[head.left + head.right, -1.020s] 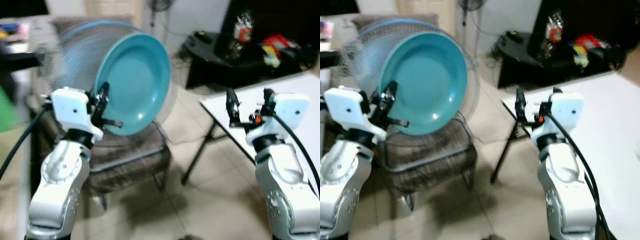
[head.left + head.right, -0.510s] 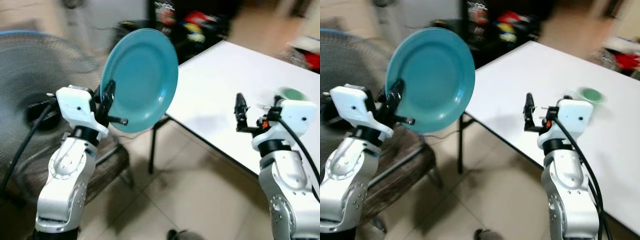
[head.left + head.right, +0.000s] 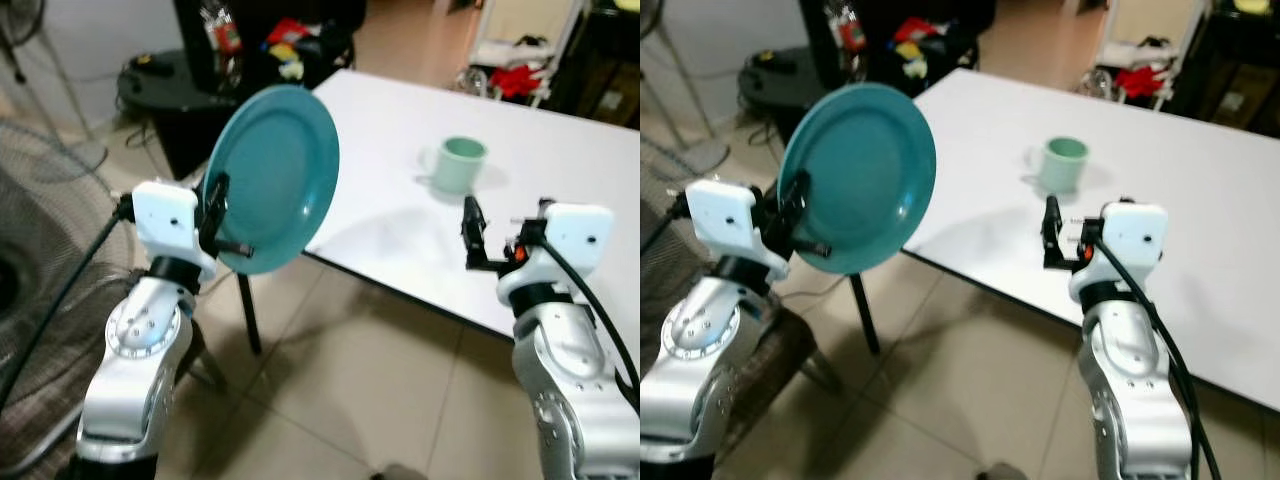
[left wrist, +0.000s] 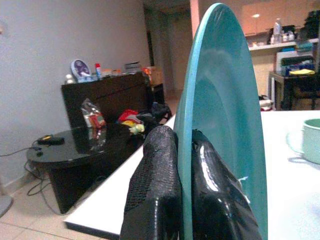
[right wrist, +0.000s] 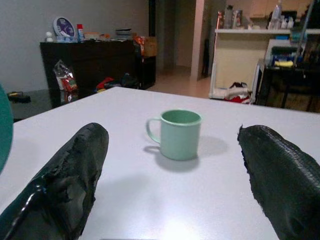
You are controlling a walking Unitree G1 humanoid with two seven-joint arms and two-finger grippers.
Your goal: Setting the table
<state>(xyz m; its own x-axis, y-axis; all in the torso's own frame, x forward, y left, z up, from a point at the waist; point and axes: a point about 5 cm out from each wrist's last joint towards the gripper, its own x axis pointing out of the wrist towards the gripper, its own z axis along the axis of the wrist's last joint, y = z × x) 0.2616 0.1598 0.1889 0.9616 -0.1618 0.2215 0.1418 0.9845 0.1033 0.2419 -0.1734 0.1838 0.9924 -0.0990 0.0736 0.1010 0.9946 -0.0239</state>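
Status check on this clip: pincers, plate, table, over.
Left pincer shut on teal plate, held upright short of the white table. Right pincer open, facing green mug. Nothing blocking the table's near edge.

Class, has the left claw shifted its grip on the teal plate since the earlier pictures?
No. The left claw pinches the teal plate at the same lower-left rim spot, plate upright; only the camera swung toward the white table.

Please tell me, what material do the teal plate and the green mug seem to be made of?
The teal plate, held on edge in the left gripper, looks like glazed ceramic or melamine: smooth, glossy, with small highlights. The green mug on the white table looks like ceramic or plastic with a duller finish. The pictures cannot settle which.
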